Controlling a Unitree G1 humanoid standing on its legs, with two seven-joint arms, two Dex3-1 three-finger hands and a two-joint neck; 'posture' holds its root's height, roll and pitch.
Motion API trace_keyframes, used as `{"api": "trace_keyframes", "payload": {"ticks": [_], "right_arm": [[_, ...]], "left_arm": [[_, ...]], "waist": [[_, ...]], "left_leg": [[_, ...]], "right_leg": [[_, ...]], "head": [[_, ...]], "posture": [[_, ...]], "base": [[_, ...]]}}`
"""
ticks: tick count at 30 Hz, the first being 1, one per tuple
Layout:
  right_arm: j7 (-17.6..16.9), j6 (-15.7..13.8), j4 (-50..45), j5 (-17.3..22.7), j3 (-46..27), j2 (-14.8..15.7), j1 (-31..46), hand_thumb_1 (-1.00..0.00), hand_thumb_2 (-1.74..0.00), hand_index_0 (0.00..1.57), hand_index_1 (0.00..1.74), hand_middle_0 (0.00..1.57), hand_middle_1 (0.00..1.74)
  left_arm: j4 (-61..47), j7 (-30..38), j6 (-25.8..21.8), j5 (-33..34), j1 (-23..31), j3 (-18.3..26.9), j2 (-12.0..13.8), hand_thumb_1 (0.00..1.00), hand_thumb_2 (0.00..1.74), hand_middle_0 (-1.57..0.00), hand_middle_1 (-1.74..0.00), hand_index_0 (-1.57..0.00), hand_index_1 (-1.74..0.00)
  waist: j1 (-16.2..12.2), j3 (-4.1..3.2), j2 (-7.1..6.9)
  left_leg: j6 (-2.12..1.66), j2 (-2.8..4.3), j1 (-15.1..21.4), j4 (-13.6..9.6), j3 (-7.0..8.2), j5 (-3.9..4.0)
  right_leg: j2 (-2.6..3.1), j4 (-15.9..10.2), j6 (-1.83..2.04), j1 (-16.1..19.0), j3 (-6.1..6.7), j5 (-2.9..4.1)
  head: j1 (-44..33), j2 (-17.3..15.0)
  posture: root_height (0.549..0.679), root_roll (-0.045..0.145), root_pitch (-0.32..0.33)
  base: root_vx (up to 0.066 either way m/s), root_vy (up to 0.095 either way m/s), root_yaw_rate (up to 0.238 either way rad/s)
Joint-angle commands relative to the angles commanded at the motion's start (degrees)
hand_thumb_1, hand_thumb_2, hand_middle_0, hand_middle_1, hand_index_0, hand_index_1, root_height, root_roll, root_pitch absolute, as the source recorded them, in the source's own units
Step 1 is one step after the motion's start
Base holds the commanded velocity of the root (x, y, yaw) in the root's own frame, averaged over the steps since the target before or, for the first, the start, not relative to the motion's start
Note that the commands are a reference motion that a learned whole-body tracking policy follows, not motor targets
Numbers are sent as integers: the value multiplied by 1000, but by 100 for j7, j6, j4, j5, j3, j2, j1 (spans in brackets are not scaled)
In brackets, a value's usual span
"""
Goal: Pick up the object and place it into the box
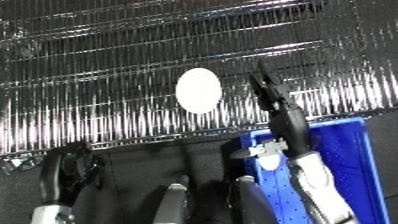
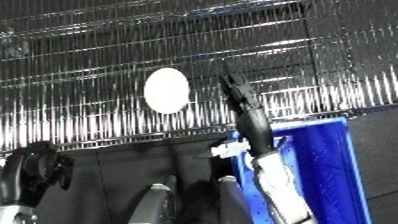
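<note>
A white oval object lies on a shiny wire shelf in the middle of the view. My right hand reaches up over the shelf's front edge just right of the object, fingers straight and open, with a small gap between them and the object. Below that forearm stands the blue bin, at the lower right in front of the shelf. My left hand hangs low at the lower left, below the shelf edge, its fingers curled with nothing in them.
The wire shelf spans the whole width and runs back to the top of the view. Dark ground lies in front of it. Two grey rounded parts rise from the bottom edge between my arms.
</note>
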Motion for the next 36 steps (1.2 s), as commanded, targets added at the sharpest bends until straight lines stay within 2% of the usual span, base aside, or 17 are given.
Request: {"api": "trace_keyframes", "payload": {"ticks": [9,16,22,29,36], "right_arm": [[-224,77,150,-119,100,-116,-553,0,0,0,0,0,0],[-409,107,227,-179,95,-216,-870,0,0,0,0,0,0],[-390,213,222,-223,61,-307,-1016,0,0,0,0,0,0],[-329,394,291,-237,190,-328,-1192,0,0,0,0,0,0],[-294,511,455,-229,388,-315,-1497,0,0,0,0,0,0]], "left_arm": [[-96,43,-159,-148,-50,-191,37,1000,1740,-1570,-1740,-1570,-1740],[-138,94,-200,-183,-174,-295,34,1000,1740,-1570,-1740,-1570,-1740],[-182,139,-212,-190,-241,-334,36,1000,1740,-1570,-1740,-1570,-1740],[-267,212,-216,-181,-349,-380,40,1000,1740,-1570,-1740,-1570,-1740],[-314,330,-274,-156,-487,-431,19,1000,1740,-1570,-1740,-1570,-1740]], "waist": [[64,0,48],[64,0,70],[71,0,76],[127,0,86],[231,0,110]], "left_leg": [[30,-34,-263,176,20,-65],[65,-21,-491,261,59,-103],[97,-19,-691,329,90,-145],[131,-16,-889,395,102,-178],[163,-43,-1043,443,89,-191]], "right_leg": [[26,150,-23,-279,-1,-19],[67,219,-38,-537,24,-1],[98,242,-47,-738,28,22],[92,274,-49,-932,-1,39],[80,326,-54,-1082,-66,31]], "head": [[219,255],[328,477],[342,648],[381,820],[501,926]], "posture": [[603,92,-24],[599,86,3],[597,81,29],[595,75,56],[594,69,76]], "base": [[14,39,38],[2,35,-1],[4,34,0],[1,21,36],[-7,9,66]]}}
